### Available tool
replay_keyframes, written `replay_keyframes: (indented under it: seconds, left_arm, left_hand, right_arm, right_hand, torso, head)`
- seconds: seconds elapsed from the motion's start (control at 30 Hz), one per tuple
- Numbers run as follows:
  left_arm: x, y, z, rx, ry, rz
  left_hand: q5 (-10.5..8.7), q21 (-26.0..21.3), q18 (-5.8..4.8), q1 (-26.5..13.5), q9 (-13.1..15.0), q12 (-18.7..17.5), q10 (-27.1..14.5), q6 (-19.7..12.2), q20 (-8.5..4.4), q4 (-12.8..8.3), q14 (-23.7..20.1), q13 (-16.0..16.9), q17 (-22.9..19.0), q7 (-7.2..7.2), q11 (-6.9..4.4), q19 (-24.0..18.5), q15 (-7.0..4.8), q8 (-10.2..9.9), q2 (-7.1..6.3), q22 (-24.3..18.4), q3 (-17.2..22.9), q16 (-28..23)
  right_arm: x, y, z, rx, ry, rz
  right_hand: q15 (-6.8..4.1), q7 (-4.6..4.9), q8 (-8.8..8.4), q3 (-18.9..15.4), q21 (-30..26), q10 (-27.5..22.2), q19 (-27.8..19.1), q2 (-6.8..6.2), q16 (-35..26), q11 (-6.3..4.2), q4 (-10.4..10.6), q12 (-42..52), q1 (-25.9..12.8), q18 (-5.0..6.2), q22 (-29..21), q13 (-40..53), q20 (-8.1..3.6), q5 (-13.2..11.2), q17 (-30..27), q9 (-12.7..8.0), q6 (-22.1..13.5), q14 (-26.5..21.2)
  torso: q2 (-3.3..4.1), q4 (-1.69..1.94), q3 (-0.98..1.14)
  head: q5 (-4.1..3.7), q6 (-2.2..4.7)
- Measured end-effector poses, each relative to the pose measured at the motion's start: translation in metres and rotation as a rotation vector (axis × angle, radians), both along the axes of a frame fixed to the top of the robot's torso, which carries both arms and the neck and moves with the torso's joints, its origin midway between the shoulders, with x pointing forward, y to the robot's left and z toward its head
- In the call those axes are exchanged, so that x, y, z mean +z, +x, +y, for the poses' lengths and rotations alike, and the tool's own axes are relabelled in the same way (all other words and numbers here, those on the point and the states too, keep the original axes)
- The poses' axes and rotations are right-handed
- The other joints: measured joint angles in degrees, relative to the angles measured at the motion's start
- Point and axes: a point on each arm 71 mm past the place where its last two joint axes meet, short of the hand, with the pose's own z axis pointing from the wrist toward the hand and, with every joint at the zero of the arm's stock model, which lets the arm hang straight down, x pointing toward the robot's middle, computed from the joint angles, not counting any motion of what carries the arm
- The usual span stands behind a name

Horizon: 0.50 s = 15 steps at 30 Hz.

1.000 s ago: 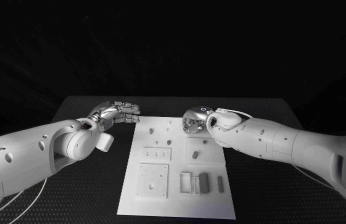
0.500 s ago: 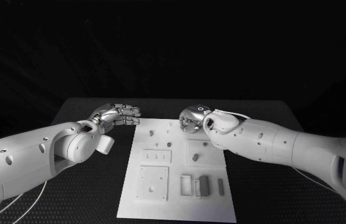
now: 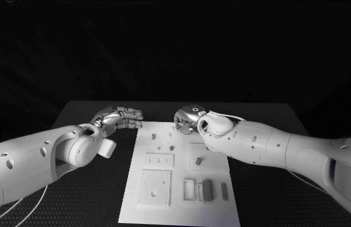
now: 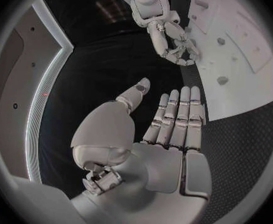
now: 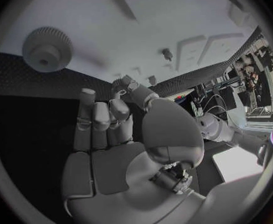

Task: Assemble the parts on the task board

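Note:
The white task board (image 3: 143, 199) lies mid-table with small grey parts on it, among them a peg (image 3: 153, 135), a knob (image 3: 198, 160) and a dark block (image 3: 207, 187). My left hand (image 3: 120, 118) hovers just off the board's far left corner, fingers straight and side by side, thumb apart, holding nothing (image 4: 173, 119). My right hand (image 3: 188, 119) hangs over the board's far end, fingers loosely bent with the thumb beside them, a small part held between thumb and fingertips. A toothed gear (image 5: 47, 49) lies on the board beyond its fingertips. The left wrist view shows the right hand (image 4: 172, 39) at the board's edge (image 4: 235, 89).
The black table (image 3: 88, 196) runs around the board on all sides, with bare mat to the left and right. Recessed pockets (image 3: 155, 185) and slots (image 3: 188, 186) take up the board's near half. A thin cable (image 3: 22, 206) trails under my left arm.
My right hand has slid leftward along the board's far end, closer to the left hand. The left hand has barely shifted.

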Motion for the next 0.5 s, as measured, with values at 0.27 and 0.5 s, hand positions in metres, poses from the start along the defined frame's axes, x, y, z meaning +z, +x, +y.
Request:
replay_keyframes:
  seconds: [0.27, 0.5]
  left_arm:
    - [0.000, 0.001, -0.004, -0.006, -0.001, 0.000]
    - [0.000, 0.001, -0.006, -0.009, -0.002, 0.000]
  left_hand:
    - [0.00, 0.0, 0.00, 0.0, 0.0, 0.0, 0.0, 0.0, 0.00, 0.0, 0.0, 0.0, 0.0, 0.00, 0.00, 0.0, 0.00, 0.0, 0.00, 0.0, 0.0, -0.2]
    - [0.00, 0.0, 0.00, 0.0, 0.0, 0.0, 0.0, 0.0, 0.00, 0.0, 0.0, 0.0, 0.0, 0.00, 0.00, 0.0, 0.00, 0.0, 0.00, 0.0, 0.0, -0.2]
  right_arm:
    - [0.000, 0.002, 0.013, 0.004, -0.009, -0.014]
    - [0.000, 0.004, 0.018, -0.002, -0.023, -0.026]
  right_hand:
    - [0.00, 0.00, -0.06, 0.1, 0.0, 0.0, 0.0, -0.37, 0.0, 0.01, 0.1, -0.2, -0.4, -0.01, 0.0, -0.2, 0.00, 0.0, -0.4, 0.0, 0.0, 0.0]
    - [0.02, 0.01, -0.18, 0.1, 0.0, 0.0, 0.0, -0.38, 0.0, 0.01, 0.1, -0.2, -0.4, -0.02, 0.0, -0.3, 0.01, 0.0, -0.5, -0.1, 0.0, 0.0]
  torso:
    - [0.05, 0.05, -0.01]
    - [0.05, 0.08, -0.08]
  head:
    - [-0.03, -0.03]
    - [0.01, -0.21]
